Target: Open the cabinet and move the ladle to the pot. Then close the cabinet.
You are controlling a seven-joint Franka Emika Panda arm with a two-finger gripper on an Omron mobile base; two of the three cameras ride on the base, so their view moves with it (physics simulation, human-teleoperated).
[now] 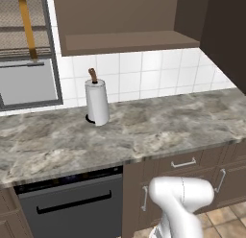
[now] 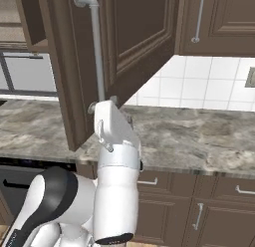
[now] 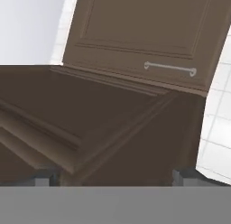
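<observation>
Dark brown wood dominates what I see: the cabinet (image 1: 125, 21) stands open at the top centre of the left base view, its lighter brown interior bare down to the shelf floor, with one door swung out along the right edge. In the right base view that open door (image 2: 134, 37) hangs in the upper middle, its long silver bar handle (image 2: 97, 52) running down from the top left of centre toward my wrist. My claw (image 3: 116, 177) sits at the bottom of the hand view, its two dark tips spread wide apart and gripping nothing, with the panelled door face just beyond them and a neighbouring door's silver handle (image 3: 170, 68) in the upper right. On the marbled grey desk (image 1: 144, 131), left of centre in the left base view, a white paper-towel roll (image 1: 97, 101) stands upright with a brown tip, near the tiled wall. I cannot find the ladle or the pot. A black dishwasher front (image 1: 72, 203) sits under the desk at lower left.
</observation>
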